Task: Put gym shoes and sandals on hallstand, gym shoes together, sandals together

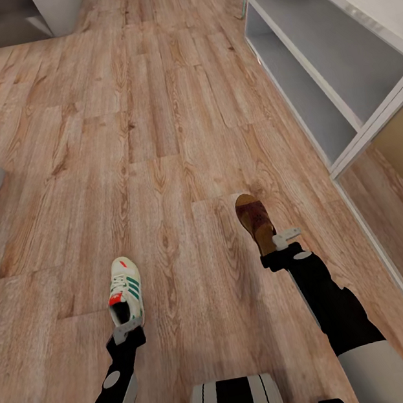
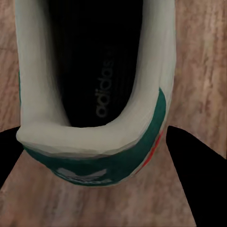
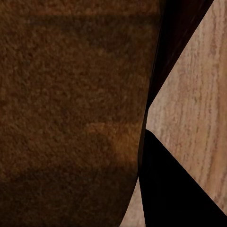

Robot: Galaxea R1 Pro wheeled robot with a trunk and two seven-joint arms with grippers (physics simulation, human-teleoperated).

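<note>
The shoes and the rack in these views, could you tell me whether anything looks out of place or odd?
Nothing looks damaged or spilled. One gym shoe is at the left gripper and one sandal at the right gripper, both over the corridor floor, so neither is racked yet. The hallstand shelves beside them hold no shoes in the part shown.

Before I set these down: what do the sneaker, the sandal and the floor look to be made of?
Sneaker: looks like smooth white leather or a synthetic, matte, with green stripes and a dark insole.
Sandal: reddish-brown, with a fuzzy, suede-like grain in the right wrist view; possibly leather.
Floor: wood-grain planks with visible seams and knots, low sheen; whether real wood or laminate cannot be told.
</note>
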